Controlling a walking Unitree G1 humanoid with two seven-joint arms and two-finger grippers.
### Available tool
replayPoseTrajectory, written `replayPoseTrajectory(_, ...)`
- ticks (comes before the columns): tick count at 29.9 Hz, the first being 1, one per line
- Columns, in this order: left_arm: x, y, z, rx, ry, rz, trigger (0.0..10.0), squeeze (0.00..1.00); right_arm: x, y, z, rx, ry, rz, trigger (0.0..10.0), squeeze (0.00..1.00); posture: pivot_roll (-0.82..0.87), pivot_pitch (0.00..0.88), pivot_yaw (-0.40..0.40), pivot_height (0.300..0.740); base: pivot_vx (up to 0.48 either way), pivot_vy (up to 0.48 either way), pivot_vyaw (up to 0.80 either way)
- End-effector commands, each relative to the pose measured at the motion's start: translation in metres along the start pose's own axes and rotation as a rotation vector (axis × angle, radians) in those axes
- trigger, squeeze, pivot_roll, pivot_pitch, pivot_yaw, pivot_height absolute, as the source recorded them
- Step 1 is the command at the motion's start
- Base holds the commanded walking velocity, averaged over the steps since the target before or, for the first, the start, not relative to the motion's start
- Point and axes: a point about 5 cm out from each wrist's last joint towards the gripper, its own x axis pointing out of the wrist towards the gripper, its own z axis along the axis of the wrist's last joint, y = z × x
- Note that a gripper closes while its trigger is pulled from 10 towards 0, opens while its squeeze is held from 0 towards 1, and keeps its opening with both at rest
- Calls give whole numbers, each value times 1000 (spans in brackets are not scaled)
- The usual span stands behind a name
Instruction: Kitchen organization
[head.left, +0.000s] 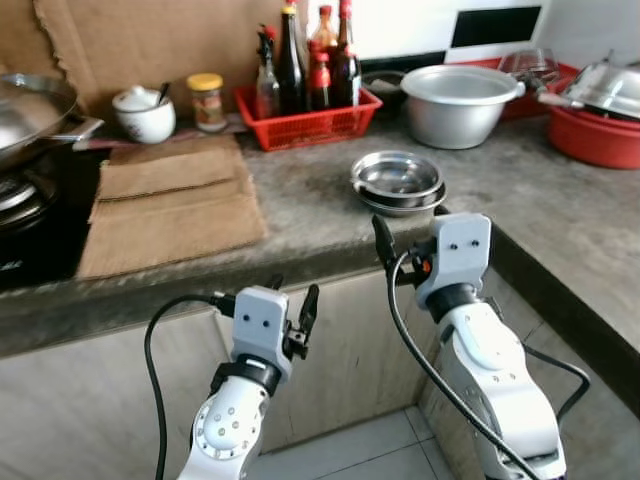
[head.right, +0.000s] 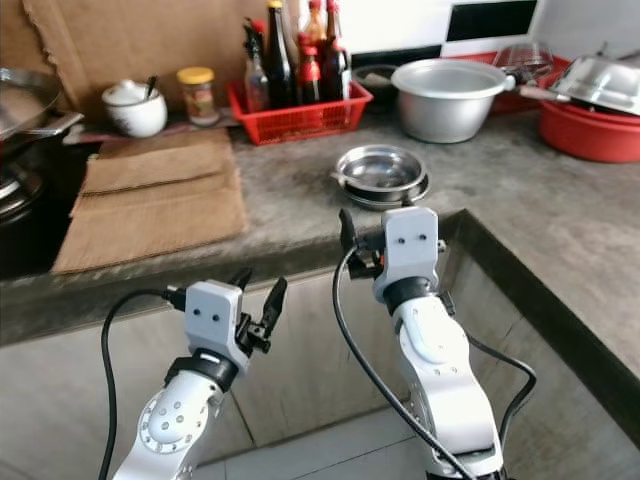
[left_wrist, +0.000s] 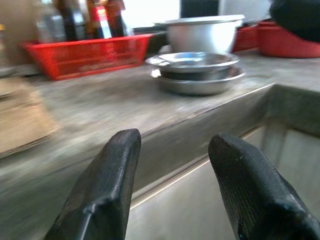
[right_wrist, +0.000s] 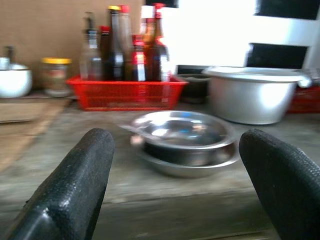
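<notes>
Taking the red basket (head.left: 310, 122) as the mark: it holds about six bottles (head.left: 291, 60), packed too tightly for a sure count. Beside it, toward the stove, stands one jar with a yellow lid (head.left: 207, 100), and beyond that one white pot (head.left: 144, 113) with a spoon in it. In front of the basket, near the bench (head.left: 560, 215) edge, lie two shallow steel dishes (head.left: 398, 183), one stacked in the other. On the basket's other side sits one large metal bowl (head.left: 459, 104), then one red basin (head.left: 598, 135) further along. Two folded cardboard pieces (head.left: 170, 205) lie flat beside the basket. One wok (head.left: 28, 110) sits on the stove.
</notes>
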Motion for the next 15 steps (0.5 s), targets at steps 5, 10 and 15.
replayPoseTrajectory(5, -2, -3, 1, -6, -2, -13, 10000, 0, 2, 1, 0, -7, -2, 5, 10000, 0, 103, 73, -17, 740, 378, 0, 0)
replayPoseTrajectory(10, -1, -3, 0, -25, 7, 0, 10000, 0, 2, 2, 0, -18, 0, 11, 10000, 0, 103, 73, -17, 740, 149, 0, 0)
replayPoseTrajectory(15, -1, -3, 0, -18, 10, -4, 10000, 0, 4, 1, 3, -39, -23, 25, 10000, 0, 103, 71, -22, 740, 0, 0, 421)
